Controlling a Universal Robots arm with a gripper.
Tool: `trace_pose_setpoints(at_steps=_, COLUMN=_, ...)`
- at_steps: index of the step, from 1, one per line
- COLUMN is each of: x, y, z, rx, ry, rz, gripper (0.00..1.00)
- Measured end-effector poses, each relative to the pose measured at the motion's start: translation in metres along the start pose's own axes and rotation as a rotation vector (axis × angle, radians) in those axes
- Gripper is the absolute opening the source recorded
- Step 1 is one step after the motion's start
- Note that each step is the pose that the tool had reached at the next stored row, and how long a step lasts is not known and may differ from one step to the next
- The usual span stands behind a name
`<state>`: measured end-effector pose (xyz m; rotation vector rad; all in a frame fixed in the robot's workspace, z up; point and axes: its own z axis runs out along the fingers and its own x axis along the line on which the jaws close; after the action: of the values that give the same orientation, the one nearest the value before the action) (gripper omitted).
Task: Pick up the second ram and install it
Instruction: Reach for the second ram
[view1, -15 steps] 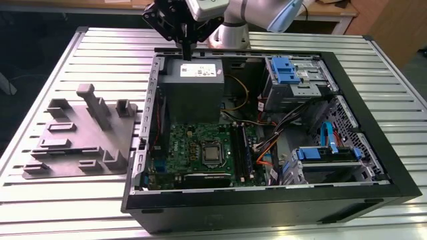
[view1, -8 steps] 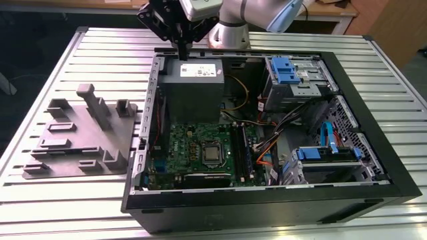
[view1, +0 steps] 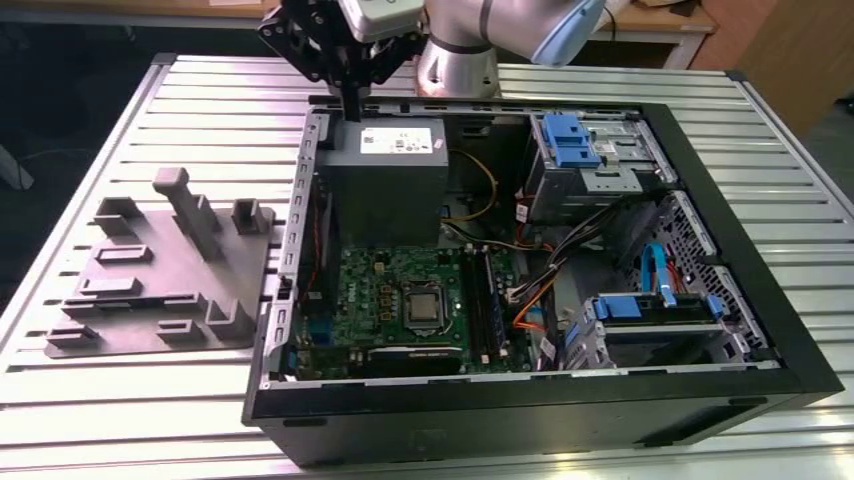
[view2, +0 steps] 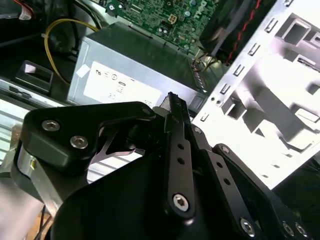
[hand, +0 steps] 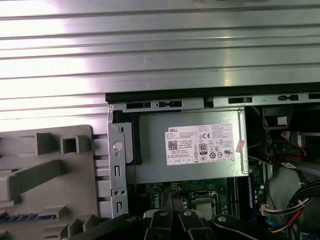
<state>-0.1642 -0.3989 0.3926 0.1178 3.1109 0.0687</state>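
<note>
Second ram (view1: 351, 106) isn't in the closed gripper (view1: 352, 118), high over the power supply (view1: 383, 175). If it sits crooked once gripped, it can miss its slot (view1: 486, 292) or knock the case wall (view1: 306, 190).

Exterior view: arm (view1: 461, 45) comes in at 12 o'clock, a silver tube standing near upright, with a pale blue joint cap (view1: 567, 28) at its 1 o'clock. Black gripper (view1: 354, 110) hangs off the arm's 9 o'clock side, at 11 o'clock in the scene, pointing straight to 6 o'clock. It reads as one thin dark blade, no gap at the tips.

Second wrist view: fingers (view2: 178, 150) lie side by side, tips met; black link plate (view2: 75, 132) with two screws spreads off to one side.

First wrist view: four black links (hand: 159, 222) fan in toward the closed tips. The tips pinch nothing
</note>
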Motion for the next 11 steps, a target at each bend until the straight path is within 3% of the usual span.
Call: trace_pose_setpoints(at_steps=11, x=0.0126, y=-0.0010, z=-0.0001, rx=-0.0001, ry=-0.0003, rz=0.000, gripper=0.10)
